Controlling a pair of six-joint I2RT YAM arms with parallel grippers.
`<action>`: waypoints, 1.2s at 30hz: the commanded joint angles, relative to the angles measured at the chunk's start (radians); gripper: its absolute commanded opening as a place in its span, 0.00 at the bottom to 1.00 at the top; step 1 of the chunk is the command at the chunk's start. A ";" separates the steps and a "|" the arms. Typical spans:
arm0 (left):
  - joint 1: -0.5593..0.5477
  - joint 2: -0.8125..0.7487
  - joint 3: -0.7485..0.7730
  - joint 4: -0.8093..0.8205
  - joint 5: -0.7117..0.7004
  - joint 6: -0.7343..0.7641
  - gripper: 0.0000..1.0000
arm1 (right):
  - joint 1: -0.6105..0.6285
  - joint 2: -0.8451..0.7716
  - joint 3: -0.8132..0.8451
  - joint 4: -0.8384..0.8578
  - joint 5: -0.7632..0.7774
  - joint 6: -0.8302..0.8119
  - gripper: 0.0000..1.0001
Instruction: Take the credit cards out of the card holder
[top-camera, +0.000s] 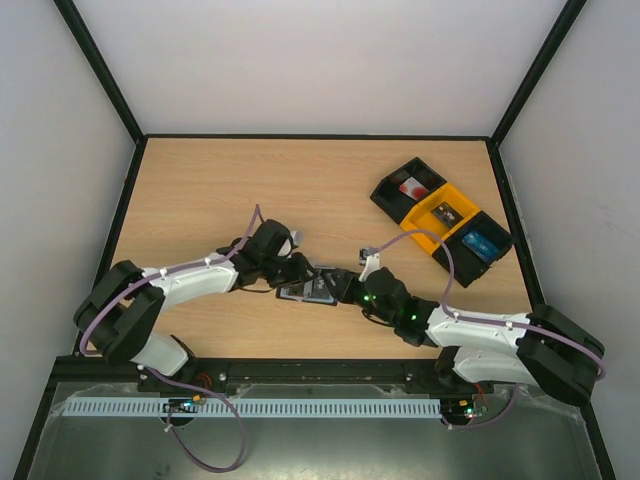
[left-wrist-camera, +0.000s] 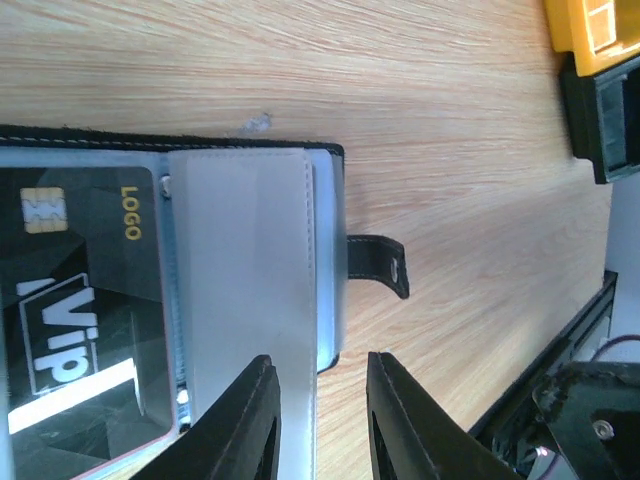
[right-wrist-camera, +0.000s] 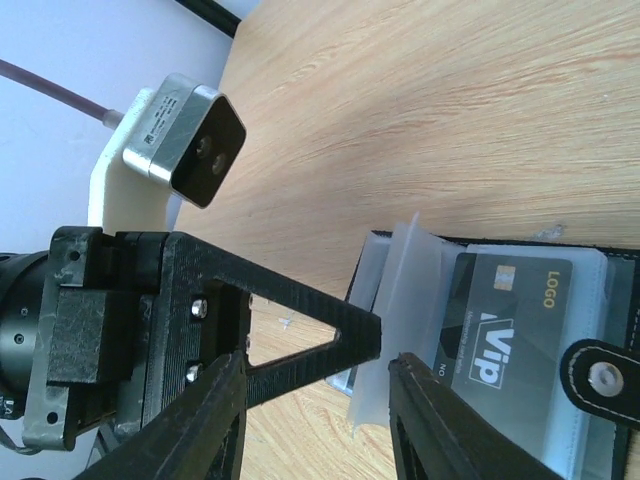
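- The card holder (left-wrist-camera: 240, 250) lies open on the table (left-wrist-camera: 400, 80). Its end edge sits between the jaws of the left gripper (left-wrist-camera: 320, 385), which stand apart, one finger over the pale sleeve and the other over bare wood.
- A dark Vip card (left-wrist-camera: 80, 330) is tucked in a sleeve, off to the side of those jaws.
- The snap strap (left-wrist-camera: 380, 262) juts out just ahead of them.
- The jaws of the right gripper (right-wrist-camera: 318, 390) are apart. A clear sleeve leaf (right-wrist-camera: 400, 290) stands up between them, close to one finger; I cannot tell if they touch.

Overhead wide, wrist close-ups sharing card holder (top-camera: 312, 290)
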 joint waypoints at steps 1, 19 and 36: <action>-0.002 0.028 0.035 -0.071 -0.065 0.010 0.26 | -0.003 -0.005 -0.008 -0.040 0.025 -0.022 0.38; 0.006 -0.147 0.007 -0.197 -0.235 -0.018 0.50 | -0.003 0.281 0.040 0.062 -0.016 -0.008 0.21; -0.001 0.077 -0.019 0.055 -0.115 0.058 0.38 | -0.004 0.333 0.018 -0.071 0.086 0.006 0.08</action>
